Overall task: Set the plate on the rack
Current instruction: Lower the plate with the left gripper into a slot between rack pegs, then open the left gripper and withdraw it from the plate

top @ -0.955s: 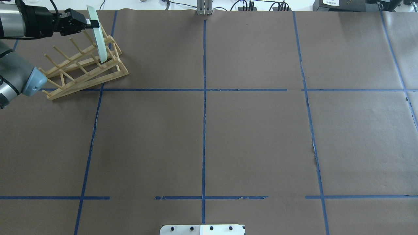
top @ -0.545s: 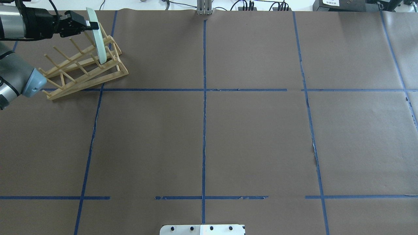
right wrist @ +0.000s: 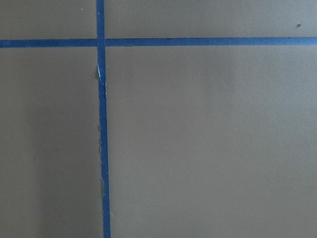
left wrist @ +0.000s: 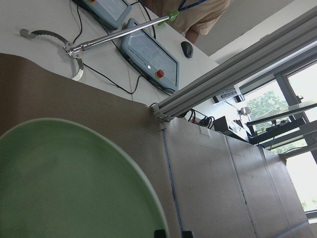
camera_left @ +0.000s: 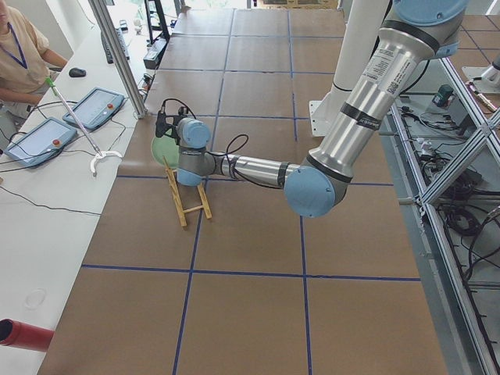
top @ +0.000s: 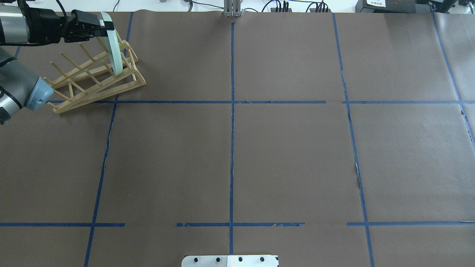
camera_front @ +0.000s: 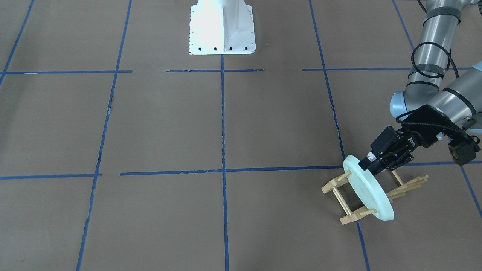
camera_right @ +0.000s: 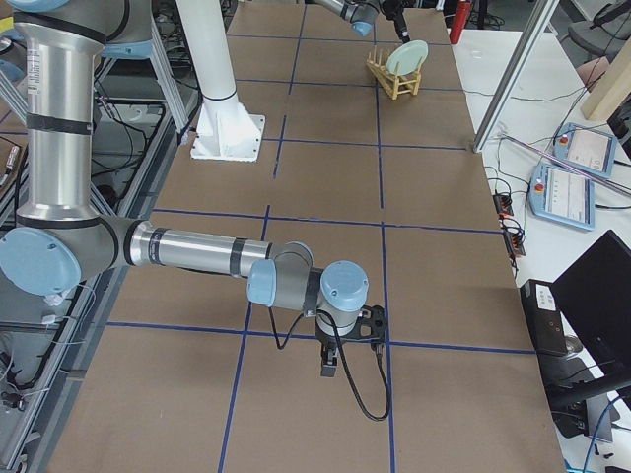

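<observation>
The pale green plate [top: 113,46] stands on edge between the pegs at the far end of the light-wood rack [top: 92,79], leaning slightly. My left gripper [top: 106,24] is at the plate's top rim. In the left wrist view the plate [left wrist: 64,183] fills the lower left, and the fingertips [left wrist: 159,233] stand a little apart, with bare table showing between them. The plate [camera_front: 369,194], the rack [camera_front: 348,218] and the left gripper [camera_front: 367,164] also show in the front view. My right gripper [camera_right: 331,367] points down at the table far away; I cannot tell its state.
The rack stands in the far left corner of the brown, blue-taped table [top: 237,148]. Beyond that edge is a white bench with teach pendants [camera_left: 39,141], a reaching stick [camera_left: 74,121] and an operator [camera_left: 19,55]. The robot's base plate [top: 230,260] is at the near edge.
The plate is about where it was in the rack. The left gripper has stayed at the plate's top rim.
</observation>
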Tool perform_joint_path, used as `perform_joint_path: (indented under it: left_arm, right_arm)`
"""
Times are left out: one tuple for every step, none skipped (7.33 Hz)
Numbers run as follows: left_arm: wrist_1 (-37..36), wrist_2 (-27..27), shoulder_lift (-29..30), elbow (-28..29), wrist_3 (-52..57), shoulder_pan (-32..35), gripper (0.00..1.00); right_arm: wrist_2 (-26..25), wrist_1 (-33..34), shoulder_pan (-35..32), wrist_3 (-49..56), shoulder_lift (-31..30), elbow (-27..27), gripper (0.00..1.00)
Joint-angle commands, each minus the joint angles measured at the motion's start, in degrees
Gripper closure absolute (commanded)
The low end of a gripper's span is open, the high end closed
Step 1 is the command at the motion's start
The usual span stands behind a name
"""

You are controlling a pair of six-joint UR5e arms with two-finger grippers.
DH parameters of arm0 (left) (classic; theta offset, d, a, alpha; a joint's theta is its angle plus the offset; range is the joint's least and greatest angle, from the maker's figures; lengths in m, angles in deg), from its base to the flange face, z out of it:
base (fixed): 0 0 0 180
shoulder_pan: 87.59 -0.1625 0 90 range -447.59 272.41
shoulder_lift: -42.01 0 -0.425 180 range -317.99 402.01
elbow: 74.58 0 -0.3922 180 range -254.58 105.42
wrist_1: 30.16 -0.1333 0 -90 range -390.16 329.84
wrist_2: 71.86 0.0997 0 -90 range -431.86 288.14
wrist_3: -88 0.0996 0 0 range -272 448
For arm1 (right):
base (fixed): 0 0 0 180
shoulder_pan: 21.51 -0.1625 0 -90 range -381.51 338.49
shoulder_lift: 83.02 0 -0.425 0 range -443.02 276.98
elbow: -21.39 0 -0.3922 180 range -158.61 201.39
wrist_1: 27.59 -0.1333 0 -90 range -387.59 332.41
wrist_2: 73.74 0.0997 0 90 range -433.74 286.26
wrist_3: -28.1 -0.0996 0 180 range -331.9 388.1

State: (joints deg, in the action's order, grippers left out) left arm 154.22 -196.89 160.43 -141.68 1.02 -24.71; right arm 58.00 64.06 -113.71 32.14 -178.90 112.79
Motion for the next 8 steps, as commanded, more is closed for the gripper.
perform_joint_path:
  left_arm:
    - [-0.2,0.0,-0.4,-3.4,-0.3,1.1,0.00]
    - [-0.6,-0.3,-0.9,-4.7,-0.9,3.5,0.00]
    - [-0.9,-0.6,-3.1,-6.5,-0.7,4.8,0.00]
    - [-1.4,-1.2,-6.7,-8.4,0.0,6.5,0.00]
    - [-3.0,-5.4,-8.6,-8.1,3.5,10.1,0.00]
    - [-8.8,-7.0,-11.4,-8.4,13.9,13.2,0.00]
    - [-15.2,-7.2,-12.8,-8.3,22.8,14.7,0.00]
    - [-25.5,-7.0,-13.0,-8.3,34.4,17.1,0.00]
  right_arm:
    - [0.0,0.0,0.0,0.0,0.0,0.0,0.00]
    - [0.0,0.0,0.0,0.0,0.0,0.0,0.00]
    - [0.0,-0.1,0.0,0.0,0.0,0.0,0.00]
    - [0.0,-0.1,0.0,0.0,0.0,0.0,0.00]
    - [0.0,-0.1,0.0,0.0,0.0,0.0,0.00]
    - [0.0,-0.1,0.0,0.0,0.0,0.0,0.00]
    - [0.0,0.0,0.0,0.0,0.0,0.0,0.00]
    - [0.0,0.0,0.0,0.0,0.0,0.0,0.00]
